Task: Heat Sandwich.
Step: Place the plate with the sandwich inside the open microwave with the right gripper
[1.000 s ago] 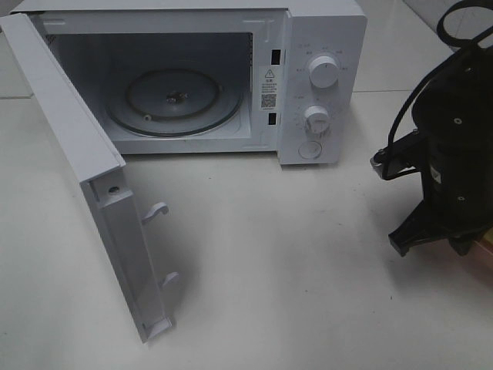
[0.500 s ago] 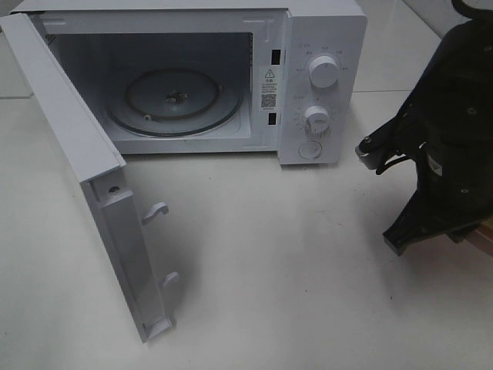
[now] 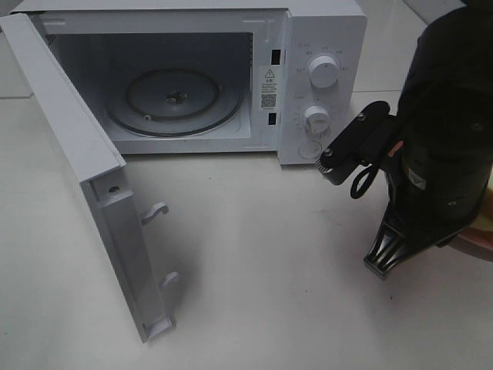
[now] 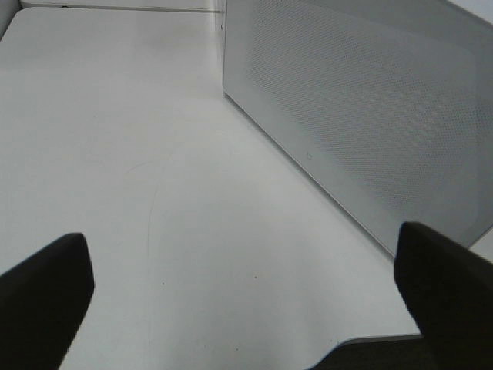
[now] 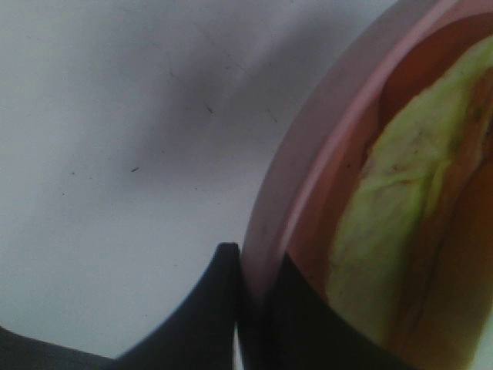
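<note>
In the right wrist view my right gripper (image 5: 250, 289) is shut on the rim of a round pink plate (image 5: 308, 169). On the plate lies the sandwich (image 5: 400, 193), showing a pale yellow-green and orange filling. From above, the right arm (image 3: 447, 131) hangs large and dark at the right, in front of the microwave's knobs. It hides the sandwich, and only a sliver of the plate (image 3: 479, 245) shows below it. My left gripper (image 4: 243, 266) stands open over bare table, beside the outer face of the microwave door (image 4: 362, 116).
The white microwave (image 3: 323, 31) stands at the back with its door (image 3: 92, 177) swung wide open toward the front left. Its glass turntable (image 3: 173, 100) is bare. Two knobs (image 3: 323, 71) and a round button sit on its right panel.
The right arm has risen and swung left toward the microwave's control panel, with the plate held in its gripper. The microwave and the left gripper have not moved.
</note>
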You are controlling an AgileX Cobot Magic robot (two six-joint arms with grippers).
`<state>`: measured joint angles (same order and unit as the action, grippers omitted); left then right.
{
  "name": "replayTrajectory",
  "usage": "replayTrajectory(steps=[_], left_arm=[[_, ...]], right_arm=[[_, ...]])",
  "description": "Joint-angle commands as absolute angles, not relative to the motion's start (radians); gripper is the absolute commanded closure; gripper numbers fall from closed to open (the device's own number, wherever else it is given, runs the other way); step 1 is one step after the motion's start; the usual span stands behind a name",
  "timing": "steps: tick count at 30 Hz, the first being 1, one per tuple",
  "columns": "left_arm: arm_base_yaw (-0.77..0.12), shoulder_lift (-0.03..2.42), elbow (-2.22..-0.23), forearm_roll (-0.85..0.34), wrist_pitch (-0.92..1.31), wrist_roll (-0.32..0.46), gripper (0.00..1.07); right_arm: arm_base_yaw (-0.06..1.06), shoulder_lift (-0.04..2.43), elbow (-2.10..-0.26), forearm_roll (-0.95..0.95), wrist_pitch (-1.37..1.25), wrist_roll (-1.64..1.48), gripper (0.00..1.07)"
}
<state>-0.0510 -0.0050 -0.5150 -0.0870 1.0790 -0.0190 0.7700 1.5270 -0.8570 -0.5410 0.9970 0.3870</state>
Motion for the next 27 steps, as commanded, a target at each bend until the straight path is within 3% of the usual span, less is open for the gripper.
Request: replayTrajectory(steps=[1,10,27], left_arm=[[-0.049,-0.028,-0.515,-0.091,1.073,-0.017,0.07],[-0.049,-0.028,-0.515,-0.091,1.073,-0.017,0.07],[-0.049,-0.028,-0.515,-0.091,1.073,-0.017,0.07]], right_arm=[[0.808,1.499,-0.855,-0.572,1.015,0.337,1.07],[0.889,1.452,-0.855,-0.575,1.013,0.201,1.07],[0.902,1.425,-0.854,-0.565,0.919,-0.202,1.07]])
